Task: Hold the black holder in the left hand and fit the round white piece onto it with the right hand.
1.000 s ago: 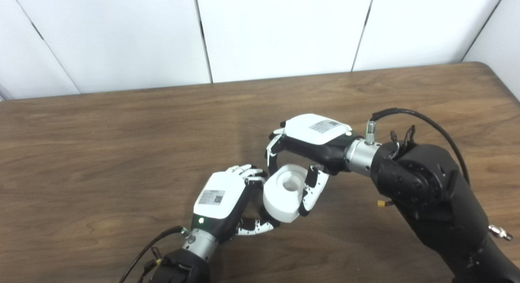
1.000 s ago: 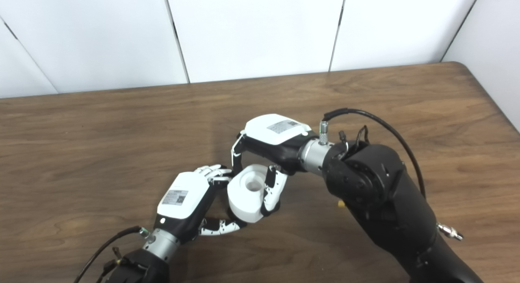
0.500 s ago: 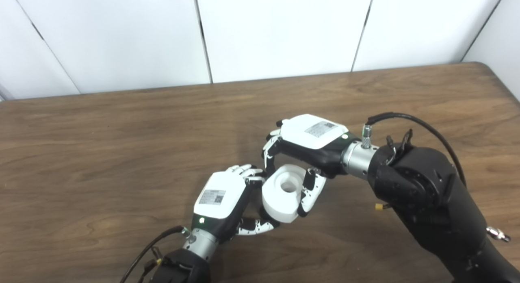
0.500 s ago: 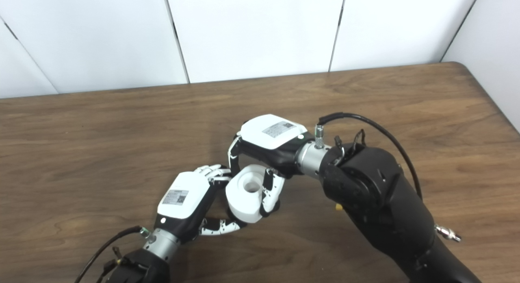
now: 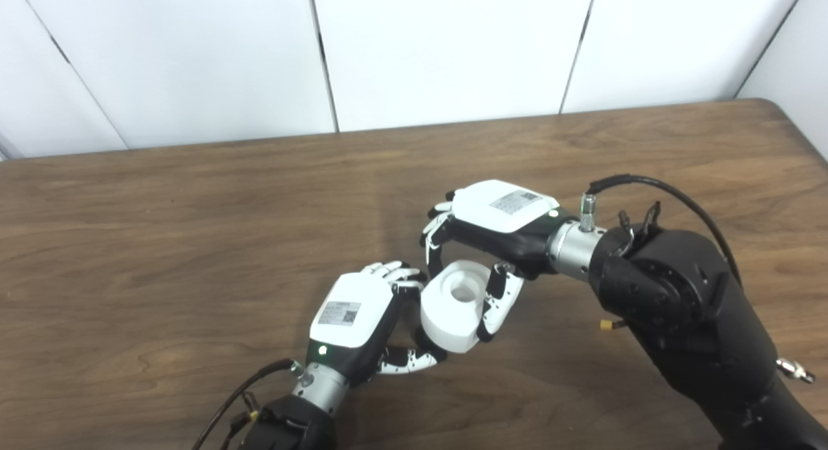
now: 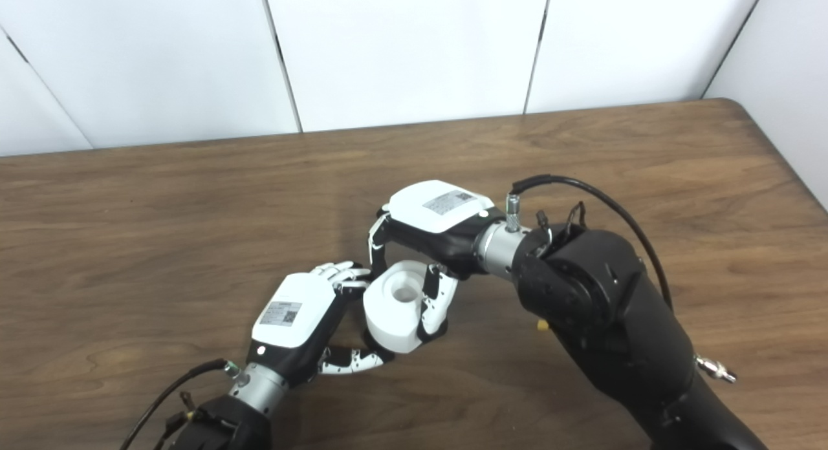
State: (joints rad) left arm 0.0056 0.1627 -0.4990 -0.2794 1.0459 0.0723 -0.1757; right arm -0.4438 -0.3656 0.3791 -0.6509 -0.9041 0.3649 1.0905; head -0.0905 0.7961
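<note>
Left of the round white piece (image 5: 455, 305), the left hand (image 5: 352, 317) curled its fingers against that piece's side; what it gripped underneath couldn't be told. Right of the piece, the right hand (image 5: 498, 227) clasped it from above, well over the table (image 5: 162, 243).
</note>
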